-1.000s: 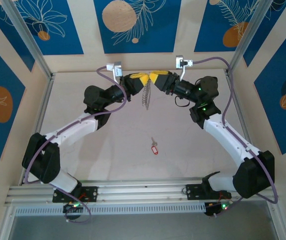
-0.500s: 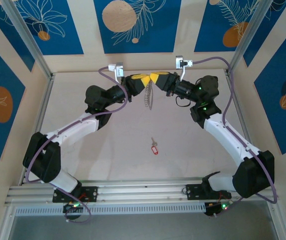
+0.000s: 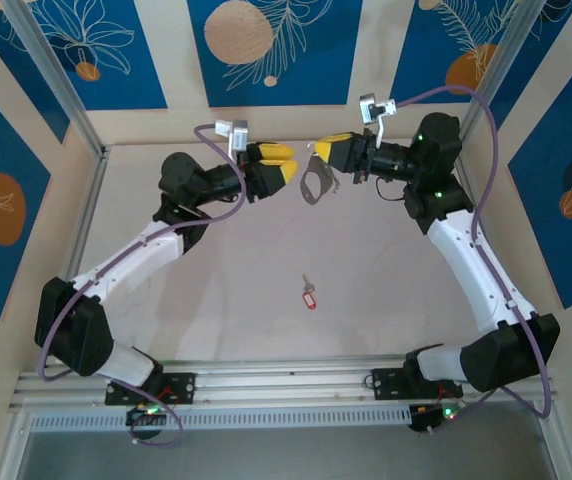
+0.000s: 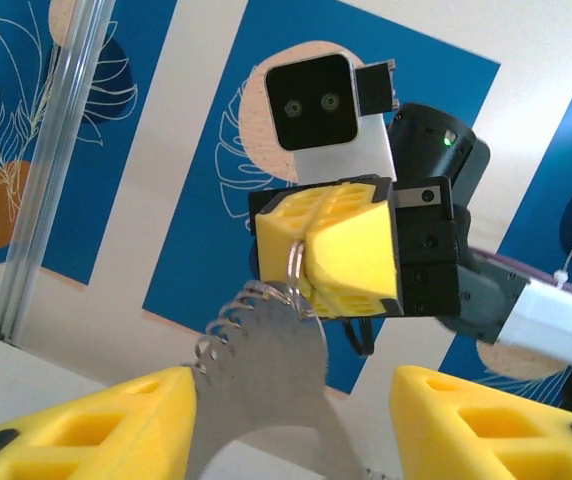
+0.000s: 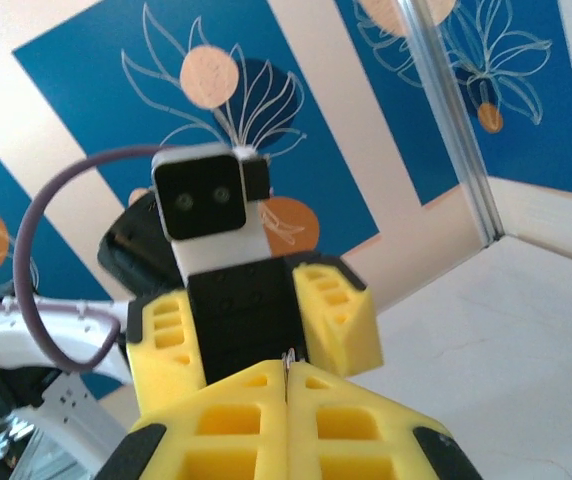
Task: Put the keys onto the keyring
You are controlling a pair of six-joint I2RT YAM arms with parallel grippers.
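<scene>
- Tabletop (image 3: 216, 300): pale. Both my arms reach to its far side and are raised off it.
- Left arm (image 3: 136, 250) comes in from the left and right arm (image 3: 466, 260) from the right. The two wrists face each other near the back wall.
- Left claw (image 3: 284, 166): fingers apart, nothing held. In the left wrist view its yellow fingers (image 4: 86, 430) sit wide at either side. From the right wrist it shows head-on (image 5: 251, 325), also spread.
- Right claw (image 3: 324, 153): pressed together and clamped on the keyring. The left wrist view shows the yellow pads pinching the thin wire (image 4: 331, 255). Its own camera shows the pads closed on a thin metal edge (image 5: 286, 400).
- Keyring (image 3: 314, 185): hangs in the air below the right claw, just beside the left claw's tips. The toothed fringe runs along one edge (image 4: 266, 370). It sits just beyond the tips of my left fingers, and I see no contact with either.
- Keys (image 3: 309, 293): small silver key with red tag, flat on the tabletop near the middle. Well apart from the keyring and both claws, not on the ring.
</scene>
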